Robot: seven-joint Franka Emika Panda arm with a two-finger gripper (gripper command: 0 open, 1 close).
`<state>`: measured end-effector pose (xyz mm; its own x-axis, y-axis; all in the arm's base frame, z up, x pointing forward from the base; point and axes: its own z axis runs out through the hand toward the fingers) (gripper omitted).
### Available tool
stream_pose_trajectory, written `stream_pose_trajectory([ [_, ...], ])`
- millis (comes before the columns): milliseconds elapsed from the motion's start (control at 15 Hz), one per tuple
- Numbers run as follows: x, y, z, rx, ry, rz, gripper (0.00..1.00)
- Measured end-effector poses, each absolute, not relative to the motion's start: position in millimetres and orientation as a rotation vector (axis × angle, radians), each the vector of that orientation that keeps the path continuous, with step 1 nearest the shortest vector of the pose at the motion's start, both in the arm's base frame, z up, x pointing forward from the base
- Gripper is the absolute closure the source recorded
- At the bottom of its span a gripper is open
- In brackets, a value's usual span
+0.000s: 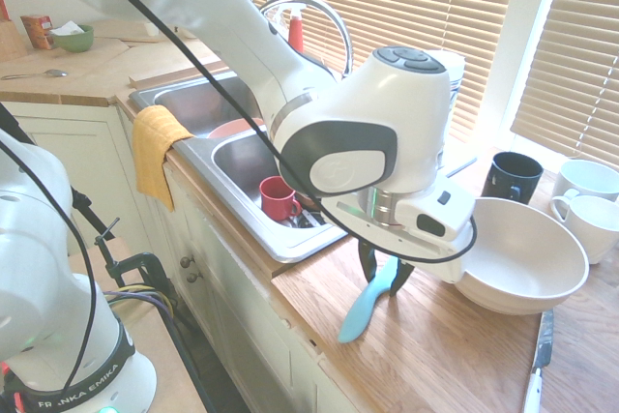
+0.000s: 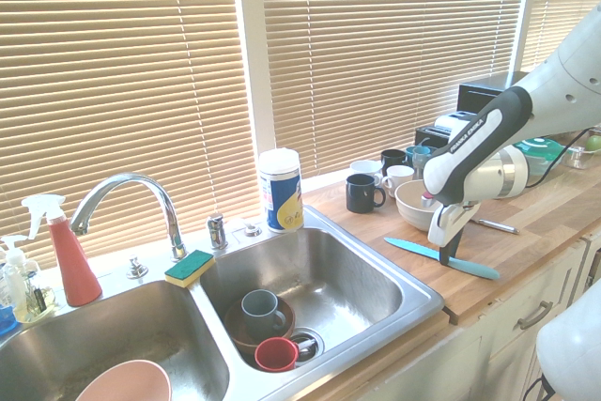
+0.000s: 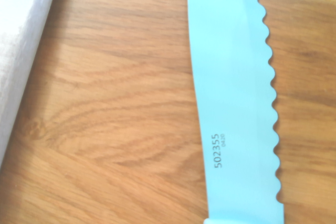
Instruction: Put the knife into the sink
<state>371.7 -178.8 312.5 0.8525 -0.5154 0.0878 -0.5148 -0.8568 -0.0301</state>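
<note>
First exterior view: A white robot arm reaches over a wooden countertop [image 1: 455, 355] beside a double sink [image 1: 282, 249].
Gripper: Closed on the turquoise knife [image 1: 360, 314], the gripper [image 1: 384, 276] points down with one dark finger on each side of it.
Turquoise knife: It is at the countertop, outside the sink and near its edge; whether it touches the wood is hard to tell.
Blade: Seen close up by the wrist camera, the wavy-edged blade [image 3: 236, 87] carries small dark print.
Sink: One basin holds a red mug [image 2: 276, 354] and a gray mug [image 2: 263, 315], the gray one in a brown bowl [image 2: 239, 331]; a pinkish bowl [image 2: 127, 385] sits in the other.
Faucet: The curved chrome faucet [image 2: 141, 182] rises behind the basins, with a green-and-yellow sponge [image 2: 190, 268] near its base and a red spray bottle [image 2: 73, 265] to one side.
Towel: A yellow cloth [image 1: 158, 147] hangs over the counter's front edge by the sink.
Cream bowl: The large bowl [image 1: 522, 258] stands on the countertop near the gripper, a black mug [image 1: 513, 177] and white mugs [image 1: 587, 220] close behind.
Silver knife: A white-handled knife [image 1: 542, 360] lies just beside the cream bowl.
Wipes tub: A white, blue and yellow tub [image 2: 282, 190] stands upright behind the sink, by the blinds [image 2: 376, 63].
</note>
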Motion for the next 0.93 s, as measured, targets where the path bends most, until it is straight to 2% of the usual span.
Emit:
stream_pose_trajectory([
  [400, 371, -188, 317, -2.984, 0.897, -0.173, 1.0],
  [933, 387, -188, 415, -2.902, 0.891, -0.334, 1.0],
])
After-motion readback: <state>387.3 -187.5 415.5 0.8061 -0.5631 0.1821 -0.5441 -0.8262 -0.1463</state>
